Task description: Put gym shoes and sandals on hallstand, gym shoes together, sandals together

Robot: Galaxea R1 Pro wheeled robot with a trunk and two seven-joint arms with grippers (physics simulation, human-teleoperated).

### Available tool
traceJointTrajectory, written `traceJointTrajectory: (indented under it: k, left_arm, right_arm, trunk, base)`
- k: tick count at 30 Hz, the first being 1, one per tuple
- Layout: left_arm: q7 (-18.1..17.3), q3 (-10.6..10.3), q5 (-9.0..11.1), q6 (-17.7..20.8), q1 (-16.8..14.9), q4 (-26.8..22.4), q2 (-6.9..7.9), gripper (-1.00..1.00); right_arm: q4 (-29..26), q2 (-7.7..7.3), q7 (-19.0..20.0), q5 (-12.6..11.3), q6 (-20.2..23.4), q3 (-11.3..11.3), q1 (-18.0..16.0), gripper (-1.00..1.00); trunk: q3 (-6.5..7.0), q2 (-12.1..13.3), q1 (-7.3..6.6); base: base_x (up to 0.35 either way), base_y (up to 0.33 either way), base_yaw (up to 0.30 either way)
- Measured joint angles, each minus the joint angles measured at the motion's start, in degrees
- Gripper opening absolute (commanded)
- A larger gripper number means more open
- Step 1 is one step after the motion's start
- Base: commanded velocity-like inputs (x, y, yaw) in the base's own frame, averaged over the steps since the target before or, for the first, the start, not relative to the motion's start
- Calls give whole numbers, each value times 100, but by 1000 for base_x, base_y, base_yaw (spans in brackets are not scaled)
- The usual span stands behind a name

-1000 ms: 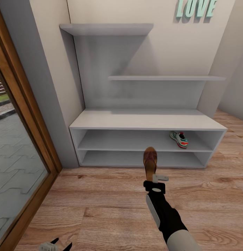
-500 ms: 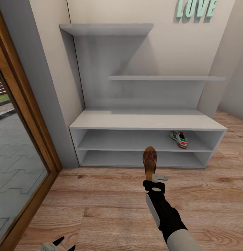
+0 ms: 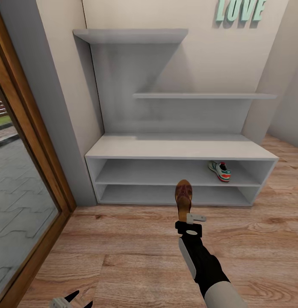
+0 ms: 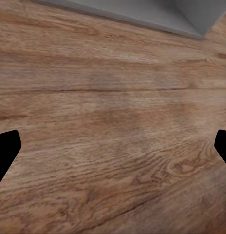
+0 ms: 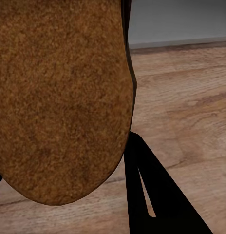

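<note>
— One sandal on record?
— Yes: centre of frame, toe up, clamped in the right tool over the corridor floor, in front of the hallstand.
— Gym shoe?
— Upper shelf tier, right of centre.
— Left tool?
— Bottom left edge, fingers apart, holding nothing.

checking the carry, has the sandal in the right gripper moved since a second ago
No: the sandal sits at the same height against the hallstand bottom shelf edge, held by the right gripper.
</note>
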Motion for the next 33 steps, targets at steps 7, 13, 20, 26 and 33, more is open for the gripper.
traceJointTrajectory:
  k: [7,13,20,26,33]
  left_arm:
    - [-4,-1,17,0,1,-2,1,100]
    - [-6,0,23,0,1,-3,1,100]
    - [-8,0,25,0,1,-4,1,100]
    - [-12,-2,28,0,0,-1,1,100]
    - [-13,-3,29,0,0,1,0,100]
  right_arm:
    - [21,0,-1,-2,1,7,-1,-100]
    - [30,0,-3,-4,4,7,0,-100]
    - [35,0,-4,-6,43,11,-2,-100]
    - [-191,0,2,1,1089,10,-58,-100]
    - [-437,0,-5,-425,2185,7,-832,-100]
  trunk:
    - [-28,0,-1]
    - [-67,0,-2]
    - [-116,0,-2]
    - [-127,0,0]
    - [-127,0,0]
  base:
    - [80,66,105]
    - [176,204,154]
    - [191,240,156]
    - [53,69,21]
    - [5,6,2]
